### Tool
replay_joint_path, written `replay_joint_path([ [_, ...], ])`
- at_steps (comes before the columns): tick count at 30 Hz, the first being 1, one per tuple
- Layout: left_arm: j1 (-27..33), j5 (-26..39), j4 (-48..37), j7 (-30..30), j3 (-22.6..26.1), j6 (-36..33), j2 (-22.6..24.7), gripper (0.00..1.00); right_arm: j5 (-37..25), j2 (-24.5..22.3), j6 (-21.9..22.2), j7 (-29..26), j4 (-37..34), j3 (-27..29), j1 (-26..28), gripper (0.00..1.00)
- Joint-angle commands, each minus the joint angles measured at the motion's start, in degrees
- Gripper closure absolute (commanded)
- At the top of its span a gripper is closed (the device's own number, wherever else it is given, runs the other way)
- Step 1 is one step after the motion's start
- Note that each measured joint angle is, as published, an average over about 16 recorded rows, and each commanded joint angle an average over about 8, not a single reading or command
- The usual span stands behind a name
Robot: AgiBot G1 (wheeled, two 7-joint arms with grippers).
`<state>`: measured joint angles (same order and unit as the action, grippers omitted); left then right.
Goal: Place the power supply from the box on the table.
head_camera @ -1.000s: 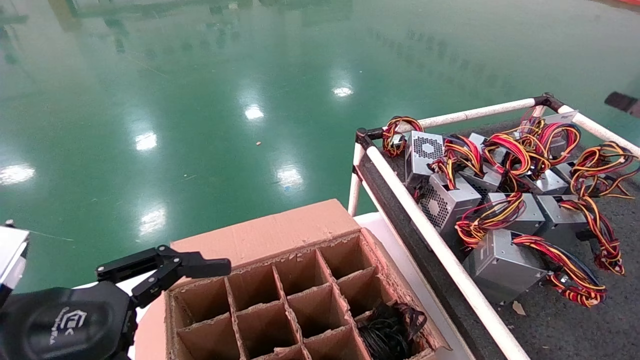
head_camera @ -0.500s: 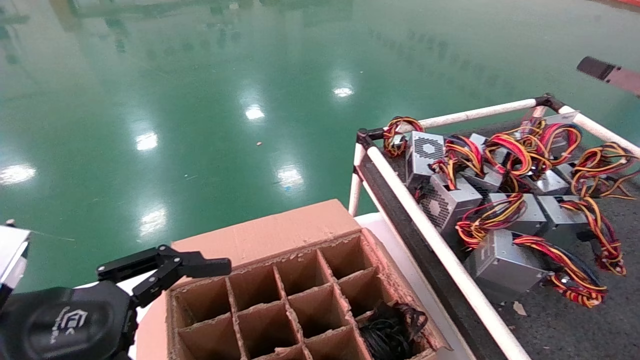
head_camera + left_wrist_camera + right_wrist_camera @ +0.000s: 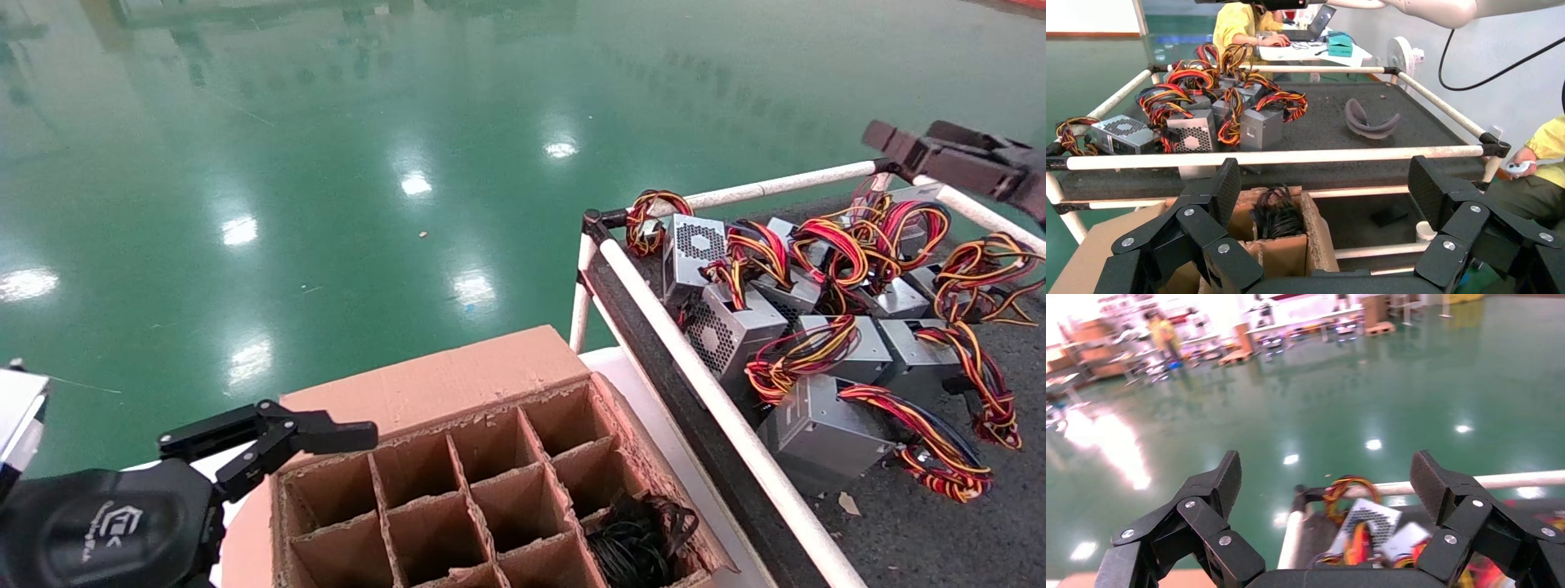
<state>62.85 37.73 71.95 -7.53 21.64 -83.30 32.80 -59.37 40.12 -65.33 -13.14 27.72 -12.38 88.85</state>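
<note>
The box [image 3: 441, 426], a brown carton with a grid of dividers, stands at the bottom centre. Its visible cells are bare except one holding a tangle of black cable [image 3: 640, 541]. No power supply shows inside it. Several power supplies [image 3: 821, 433] with red, yellow and black wires lie on the table [image 3: 940, 523] at the right. My left gripper [image 3: 310, 445] hangs open at the box's far-left corner, holding nothing. In the left wrist view this left gripper [image 3: 1324, 184] faces the box [image 3: 1291, 251]. My right gripper [image 3: 919, 143] is open and empty above the table's far corner. In the right wrist view the right gripper [image 3: 1327, 474] points level over the floor, with power supplies [image 3: 1370, 523] at the bottom edge.
White pipe rails [image 3: 695, 371] edge the table, between it and the box. Glossy green floor [image 3: 327, 163] lies beyond. A grey curved strap [image 3: 1372, 119] lies on the table's right part. People in yellow [image 3: 1242, 24] are at a desk past the table.
My right gripper has come in from the right edge and moved left over the table's far corner. The left arm and the box have not moved.
</note>
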Motion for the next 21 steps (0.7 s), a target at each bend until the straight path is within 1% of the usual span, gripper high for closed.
replay_joint_path([
  [1,0.0,0.0,0.0,0.0,0.0,0.0,0.0,0.00,0.9,-0.3,-1.0,0.1,2.4,-0.2,-1.4,0.00],
  [21,0.0,0.0,0.0,0.0,0.0,0.0,0.0,0.00,9.9,-2.9,-11.5,1.3,25.8,-2.0,-15.4,0.00],
])
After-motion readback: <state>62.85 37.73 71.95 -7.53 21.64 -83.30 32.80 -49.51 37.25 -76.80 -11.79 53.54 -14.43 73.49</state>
